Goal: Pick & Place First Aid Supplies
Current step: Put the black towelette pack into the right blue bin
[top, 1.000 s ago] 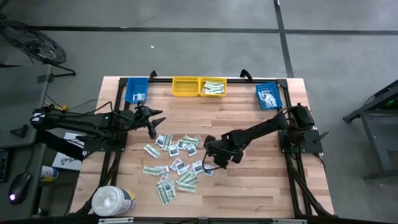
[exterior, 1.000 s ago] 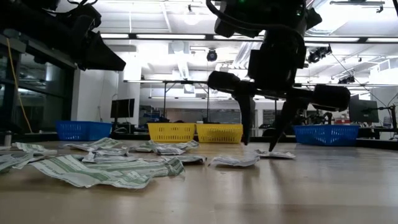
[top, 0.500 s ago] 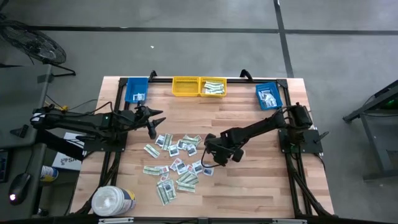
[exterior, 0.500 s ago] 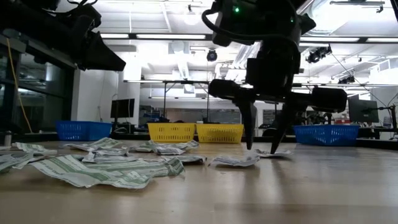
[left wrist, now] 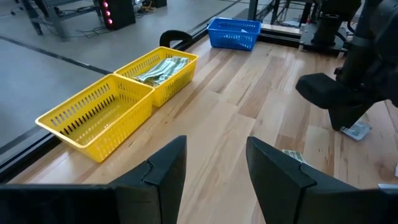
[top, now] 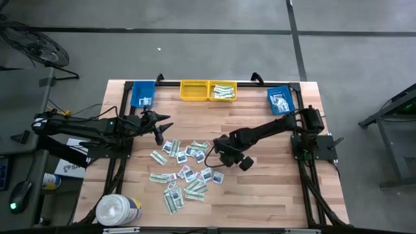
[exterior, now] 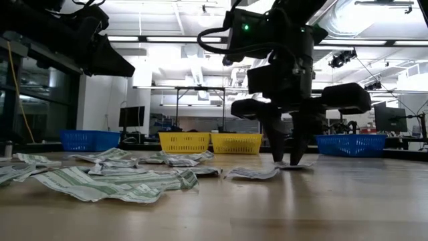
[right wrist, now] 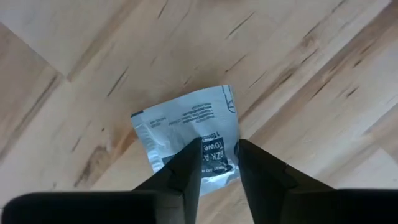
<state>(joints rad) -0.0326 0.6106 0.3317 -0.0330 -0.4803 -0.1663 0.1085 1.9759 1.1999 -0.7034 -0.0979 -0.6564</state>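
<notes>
The first aid supplies are a scatter of flat paper packets (top: 182,169) in the middle of the table. One white packet with dark print (right wrist: 186,124) lies flat and apart, at the scatter's right side. My right gripper (right wrist: 219,165) points straight down on it, fingers a narrow gap apart. In the low view its fingertips (exterior: 289,161) reach down to that packet (exterior: 299,165). My left gripper (left wrist: 214,168) hangs open above the table's left side (top: 160,133), with nothing between its fingers. My right gripper comes from above, pointing down. Its two fingertips (right wrist: 189,163) stand on the white packet near one edge (right wrist: 219,155), with a strip of it showing flat between them. The packet lies on the table, one layer, slightly wrinkled.
Along the far edge stand two yellow bins (top: 194,90), one holding green-white strips (top: 222,91), and two blue bins (top: 142,94) (top: 281,101). A big white round tub (top: 118,209) stands at the near left corner. Bare wood lies right of and nearer than the scatter.
My right gripper has sunk to the table and shifted a little toward the far edge, rolling about its own axis. Its fingers have drawn closer together over the white packet. The packet has stayed where it was.
</notes>
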